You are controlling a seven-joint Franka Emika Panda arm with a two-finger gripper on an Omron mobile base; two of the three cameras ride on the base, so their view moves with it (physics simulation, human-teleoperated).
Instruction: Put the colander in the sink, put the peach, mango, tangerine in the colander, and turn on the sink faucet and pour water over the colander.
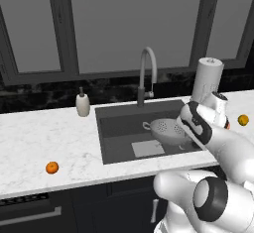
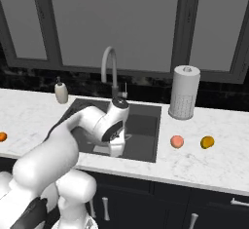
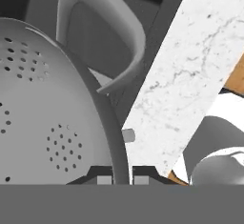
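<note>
Perforated metal colander (image 1: 166, 129) held upright above dark sink (image 1: 119, 138), tangerine (image 1: 52, 167) left on counter, peach (image 2: 177, 142) beside mango (image 2: 207, 142) right, gooseneck faucet (image 1: 147, 73) behind

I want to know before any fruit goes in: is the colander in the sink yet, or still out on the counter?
Not in the sink yet. The colander hangs over the sink basin, with the gripper shut on its rim.
</note>
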